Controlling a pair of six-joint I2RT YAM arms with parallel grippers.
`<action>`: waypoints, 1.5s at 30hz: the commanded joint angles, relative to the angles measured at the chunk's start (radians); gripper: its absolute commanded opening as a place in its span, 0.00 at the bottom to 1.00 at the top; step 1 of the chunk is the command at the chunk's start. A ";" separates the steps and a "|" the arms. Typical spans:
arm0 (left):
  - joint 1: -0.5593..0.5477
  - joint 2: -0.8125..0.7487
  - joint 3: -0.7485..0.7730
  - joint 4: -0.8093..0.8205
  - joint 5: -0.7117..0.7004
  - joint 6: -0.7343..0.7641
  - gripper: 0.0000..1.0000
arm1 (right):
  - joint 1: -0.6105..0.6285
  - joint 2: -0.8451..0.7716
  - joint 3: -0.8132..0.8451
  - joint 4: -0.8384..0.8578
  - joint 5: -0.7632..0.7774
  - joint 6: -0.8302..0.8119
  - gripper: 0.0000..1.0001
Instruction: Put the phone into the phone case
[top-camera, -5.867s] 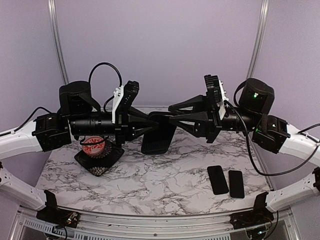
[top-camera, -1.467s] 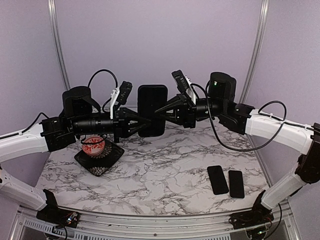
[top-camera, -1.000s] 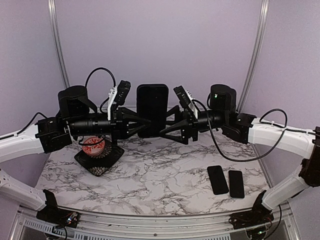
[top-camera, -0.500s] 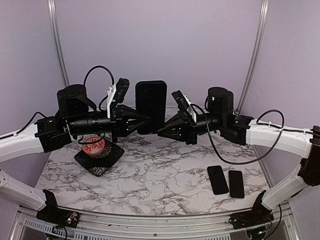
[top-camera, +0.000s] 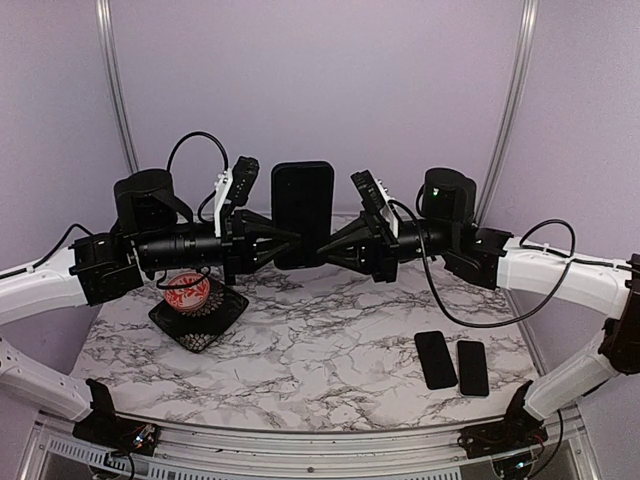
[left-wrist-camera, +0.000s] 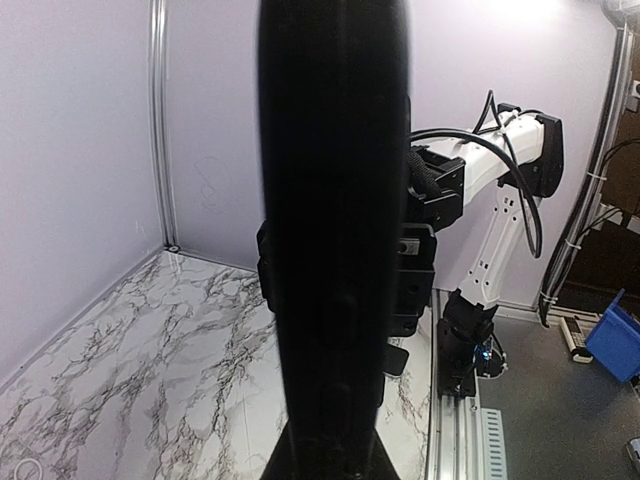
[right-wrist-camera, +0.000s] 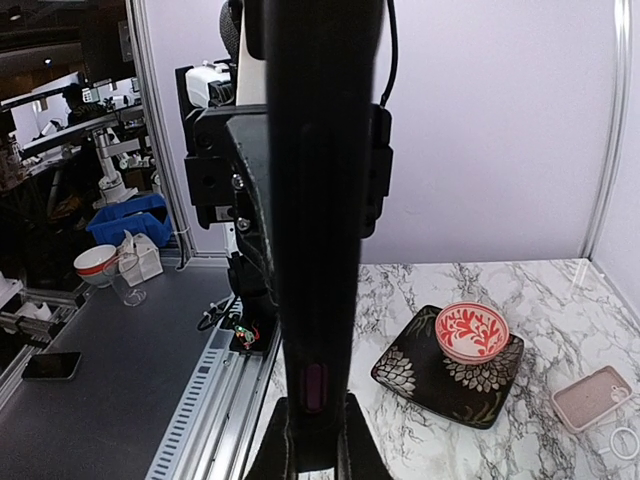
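Observation:
A black phone case (top-camera: 303, 212) stands upright in the air above the middle of the table, held between both arms. I cannot tell whether a phone sits inside it. My left gripper (top-camera: 287, 241) is shut on its lower left edge. My right gripper (top-camera: 323, 248) is shut on its lower right edge. In the left wrist view the case (left-wrist-camera: 335, 250) fills the centre edge-on, rising from my left gripper (left-wrist-camera: 330, 455). In the right wrist view its edge (right-wrist-camera: 318, 250) shows a purple side button, rising from my right gripper (right-wrist-camera: 315, 445). Two black phones (top-camera: 435, 359) (top-camera: 472, 367) lie flat at the front right.
A dark patterned square plate (top-camera: 215, 325) with a red-and-white bowl (top-camera: 187, 293) sits at the left, under my left arm. The right wrist view also shows a pink case-like object (right-wrist-camera: 592, 397) lying on the marble to the right of the plate (right-wrist-camera: 430, 375).
The black case has gone from low and tilted to higher and upright. In the last few seconds my right gripper moved down to its lower right edge. The left arm has barely moved.

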 joint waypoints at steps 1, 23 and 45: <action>-0.006 -0.032 0.014 0.059 -0.005 0.017 0.00 | 0.007 -0.020 0.034 0.018 0.025 0.018 0.01; -0.026 -0.020 -0.016 0.048 -0.027 -0.002 0.00 | 0.012 -0.012 0.045 0.108 0.037 0.146 0.00; 0.249 0.415 0.286 -0.422 -0.444 -0.210 0.99 | -0.797 0.271 0.024 -0.715 0.098 0.027 0.00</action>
